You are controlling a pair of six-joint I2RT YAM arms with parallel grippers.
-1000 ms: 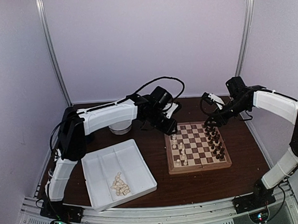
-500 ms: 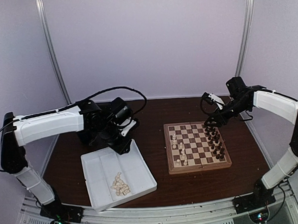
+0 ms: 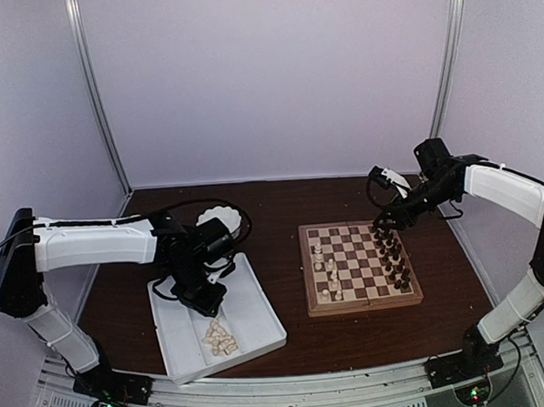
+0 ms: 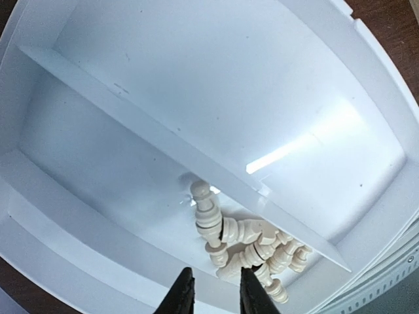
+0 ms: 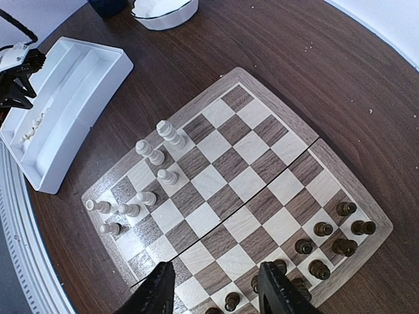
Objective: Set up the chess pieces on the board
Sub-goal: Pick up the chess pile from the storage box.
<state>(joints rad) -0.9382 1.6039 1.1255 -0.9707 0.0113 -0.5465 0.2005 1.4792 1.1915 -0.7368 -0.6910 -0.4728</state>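
Left gripper (image 4: 215, 282) is hovering, jaws narrowly apart and empty, over cream wooden chessmen (image 4: 243, 241) partly hidden by the white plastic tray's (image 4: 124, 95) divider. Right gripper (image 5: 216, 281) is hanging open over the checked wooden chessboard (image 5: 252, 186), with some dark brown chessmen (image 5: 323, 229) cut off below.

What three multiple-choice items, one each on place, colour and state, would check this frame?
1. Where do the loose cream pieces lie? A) in the tray B) scattered outside it C) none are loose
2. On the board, what colour are the right-side pieces? A) cream B) dark C) red
3. How are the right fingers? A) shut tight B) gripping a piece C) open, empty
Answers: 1 A, piled beside the tray's divider; 2 B, dark men line that edge; 3 C, bare squares show between them.
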